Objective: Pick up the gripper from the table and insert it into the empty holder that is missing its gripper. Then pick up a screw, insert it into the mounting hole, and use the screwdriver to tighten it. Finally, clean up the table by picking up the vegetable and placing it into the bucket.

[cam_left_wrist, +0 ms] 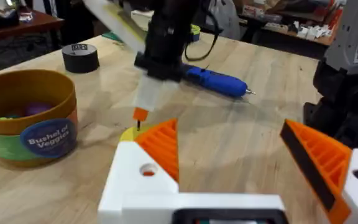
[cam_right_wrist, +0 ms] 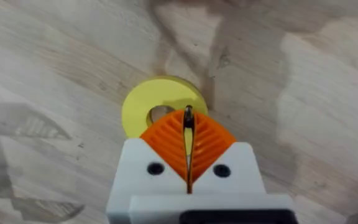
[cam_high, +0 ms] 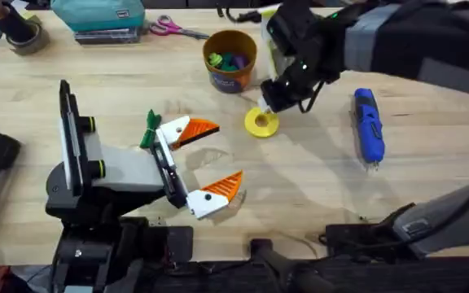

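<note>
I count two robot hands, one yellow ring [cam_high: 260, 123], one bucket [cam_high: 230, 60] and one blue screwdriver [cam_high: 369, 126]. My right hand [cam_right_wrist: 188, 122] is pinched tight on one tiny dark screw [cam_right_wrist: 188, 116], right over the ring. My left hand [cam_high: 207, 159] is wide open and holds nothing, near the ring. The screwdriver lies flat beside the ring, the bucket just behind it.

The left gripper [cam_high: 198, 160] is held well above the table with its white-and-orange fingers spread wide, while the right arm reaches across, its gripper [cam_right_wrist: 188, 134] pointing straight down with pads pressed together on a small dark screw [cam_right_wrist: 188, 116].
</note>
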`<move>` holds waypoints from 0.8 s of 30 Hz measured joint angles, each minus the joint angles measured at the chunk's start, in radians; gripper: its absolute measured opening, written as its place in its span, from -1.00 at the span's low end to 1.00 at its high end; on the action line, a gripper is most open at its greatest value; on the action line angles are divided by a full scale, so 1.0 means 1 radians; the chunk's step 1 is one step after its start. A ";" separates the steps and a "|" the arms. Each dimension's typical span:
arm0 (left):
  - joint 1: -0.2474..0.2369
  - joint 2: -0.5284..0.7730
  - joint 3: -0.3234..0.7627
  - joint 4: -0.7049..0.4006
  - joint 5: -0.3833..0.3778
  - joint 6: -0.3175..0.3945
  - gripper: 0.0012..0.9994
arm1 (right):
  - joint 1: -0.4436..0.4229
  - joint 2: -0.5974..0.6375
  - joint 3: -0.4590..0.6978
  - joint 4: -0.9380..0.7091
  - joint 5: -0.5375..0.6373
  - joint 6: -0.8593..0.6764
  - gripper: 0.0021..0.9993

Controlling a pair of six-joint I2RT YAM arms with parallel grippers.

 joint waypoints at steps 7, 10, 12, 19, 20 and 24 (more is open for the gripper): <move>0.000 0.000 0.000 0.000 0.000 0.000 0.97 | 0.000 -0.118 0.134 -0.105 0.022 0.000 -0.99; 0.000 0.000 0.000 0.000 0.000 0.000 0.97 | 0.000 -0.167 0.189 -0.163 0.025 0.000 -0.99; 0.000 0.000 0.000 0.000 0.000 0.000 0.97 | 0.000 -0.190 0.214 -0.200 0.027 0.000 -0.99; 0.000 0.000 0.000 0.000 0.000 0.000 0.97 | 0.000 -0.244 0.274 -0.299 0.029 0.000 -0.99; 0.000 0.000 0.000 0.000 0.000 0.000 0.97 | 0.000 -0.248 0.284 -0.312 0.029 -0.002 -0.99; 0.000 0.000 0.000 0.000 0.000 0.000 0.97 | 0.000 -0.263 0.336 -0.396 0.029 -0.030 -0.99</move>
